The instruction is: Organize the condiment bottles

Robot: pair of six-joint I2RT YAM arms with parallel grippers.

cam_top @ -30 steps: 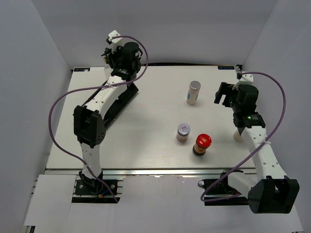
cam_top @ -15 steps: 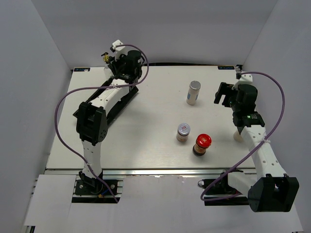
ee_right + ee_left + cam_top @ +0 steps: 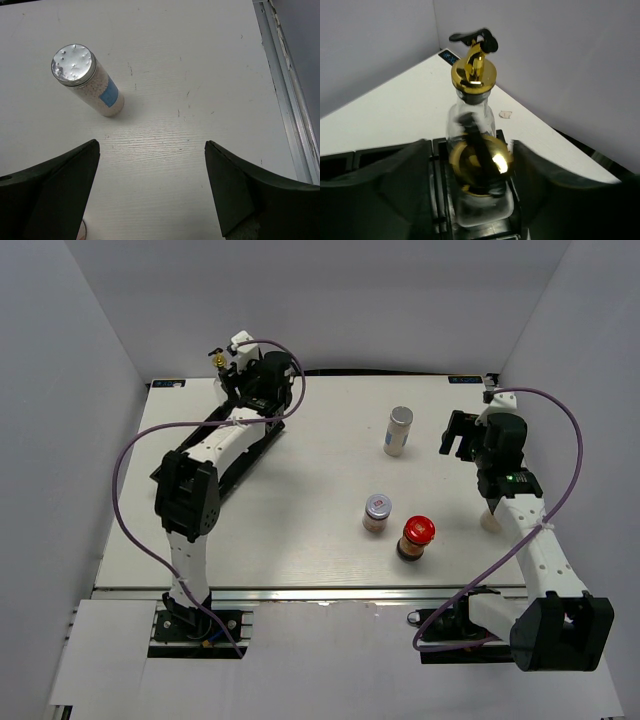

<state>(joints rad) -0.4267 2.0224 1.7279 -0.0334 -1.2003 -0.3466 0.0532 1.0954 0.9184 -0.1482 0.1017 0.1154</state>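
Cruets [image 3: 473,82], two: one in the tray [image 3: 268,432] between the left gripper [image 3: 471,145]'s parted jaws, one just behind. Right of the tray: one shaker [image 3: 87,80], one silver-lidded jar [image 3: 377,512], one red-lidded jar [image 3: 416,538], and the right gripper [image 3: 151,145], jaws wide apart.

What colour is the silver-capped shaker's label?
Blue, on the white silver-capped shaker; clearest in the right wrist view.

No legible text, brand or number is showing in any view; the white shaker [image 3: 86,80] is carrying a small blue label [image 3: 109,93] on its side, its print not resolving; blue stickers [image 3: 464,380] are sitting at the far corners of the counter [image 3: 300,540], their markings too small to read; the silver-lidded jar [image 3: 377,512] and red-lidded jar [image 3: 416,537] are appearing too small to tell any lettering.
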